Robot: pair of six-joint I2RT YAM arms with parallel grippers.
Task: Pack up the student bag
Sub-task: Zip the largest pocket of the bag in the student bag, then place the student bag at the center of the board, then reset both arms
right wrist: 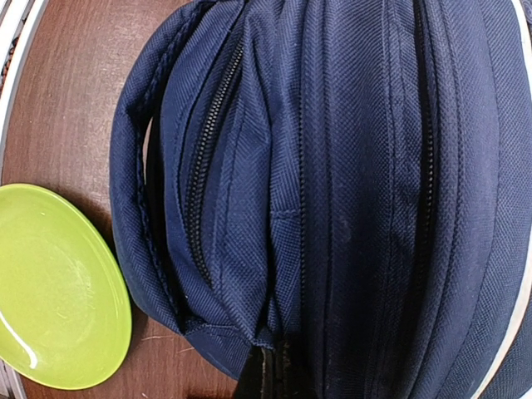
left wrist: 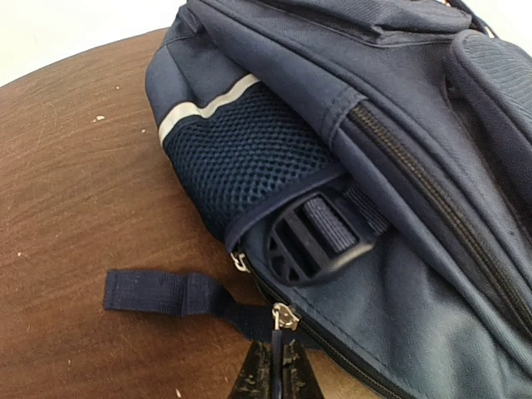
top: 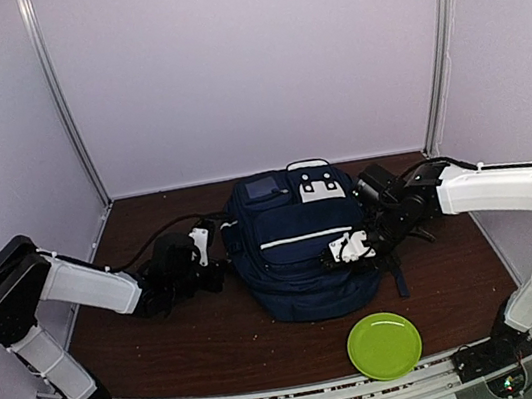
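Observation:
The student bag (top: 299,250), navy blue with a white stripe, lies flat in the middle of the brown table (top: 166,337). At the bag's left side my left gripper (top: 222,265) is shut on the dark pull of a silver zipper slider (left wrist: 284,316); its jaws (left wrist: 274,374) pinch the pull at the bottom edge of the left wrist view. My right gripper (top: 332,258) rests on the bag's right front part. In the right wrist view it (right wrist: 278,370) is shut on a fold of the bag's blue fabric (right wrist: 283,328) next to a closed zipper (right wrist: 204,166).
A lime green plate (top: 384,345) lies on the table in front of the bag, near the front edge; it also shows beside the bag in the right wrist view (right wrist: 58,287). A loose navy strap (left wrist: 162,293) trails on the table. A black buckle (left wrist: 320,241) sits below the mesh side pocket (left wrist: 241,158).

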